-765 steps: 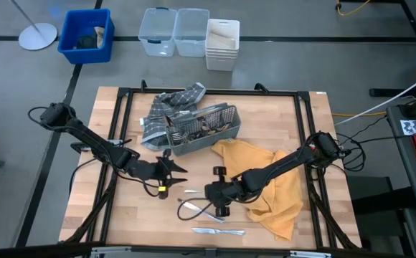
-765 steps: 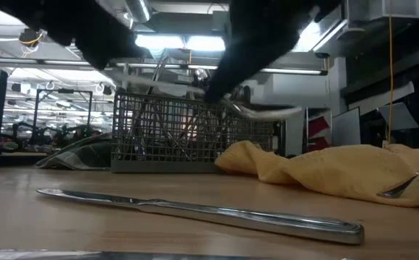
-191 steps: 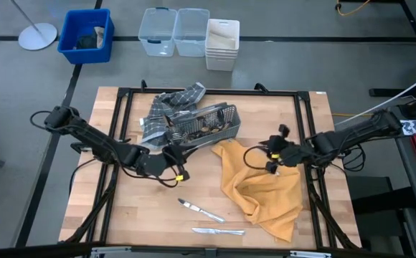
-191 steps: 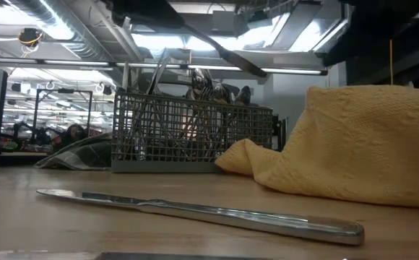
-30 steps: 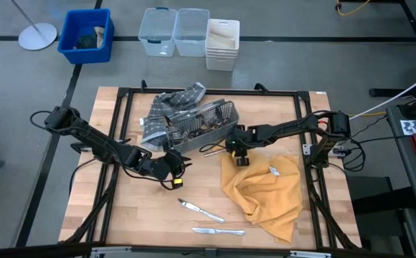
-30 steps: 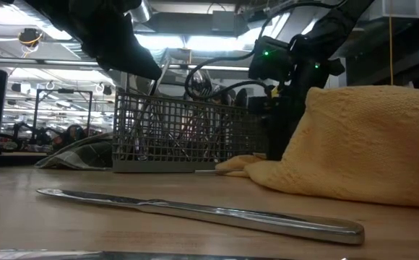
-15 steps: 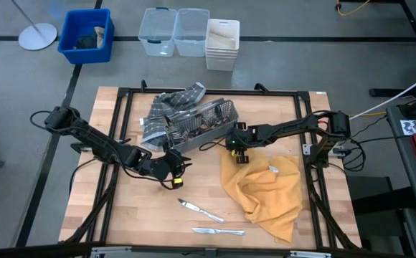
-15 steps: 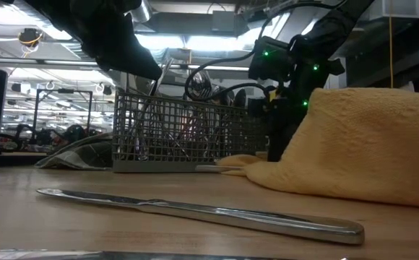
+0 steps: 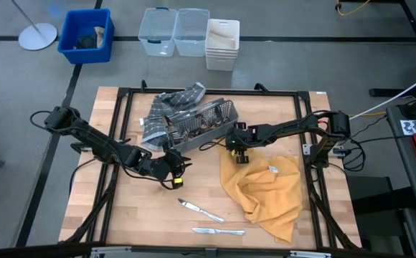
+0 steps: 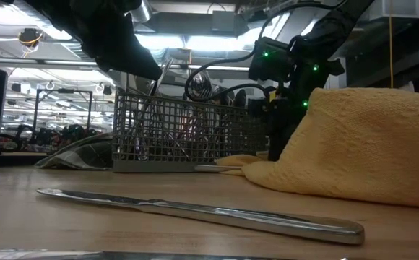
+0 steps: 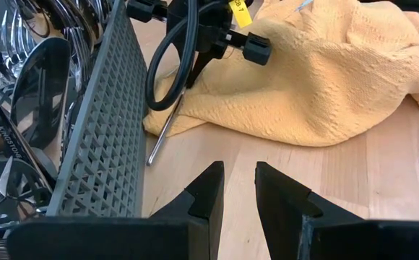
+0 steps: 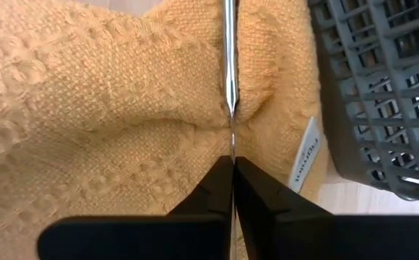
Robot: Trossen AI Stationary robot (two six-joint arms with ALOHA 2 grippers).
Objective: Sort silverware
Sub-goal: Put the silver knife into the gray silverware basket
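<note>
Right end effector (image 12: 232, 173) pressed together on a thin piece of silverware (image 12: 229, 65), edge-on; lies over the yellow towel (image 12: 101, 108) beside the grey caddy (image 12: 383, 94). In the high view, right end effector (image 9: 235, 148) sits at frame centre, at the towel's upper-left corner, just right of the caddy (image 9: 201, 127). Cannot tell fork, spoon or knife from the edge-on view.

Left end effector (image 11: 238, 189) slightly spread, holding nothing, raised over the bench (image 11: 383, 173) next to the caddy wall (image 11: 101, 144); in the high view, left of centre (image 9: 173, 169).

Risks from here:
- Grip narrow and near one end, judging by the wrist view; likely to pivot or slip on lift.
- Towel fabric bunched right at the pinch; could be caught in the fingers and dragged up, pulling the towel (image 9: 262, 188) along and disturbing the small shiny bit on it (image 9: 272, 170).
- Caddy just beside; a swinging free end could snag the mesh or knock the standing pieces (image 11: 43, 108).
- Both arms close around the caddy; collision possible if the left moves in.
- Two knives (image 9: 201, 211) (image 9: 219, 231) in lower centre of the high view, well apart, not at risk.
</note>
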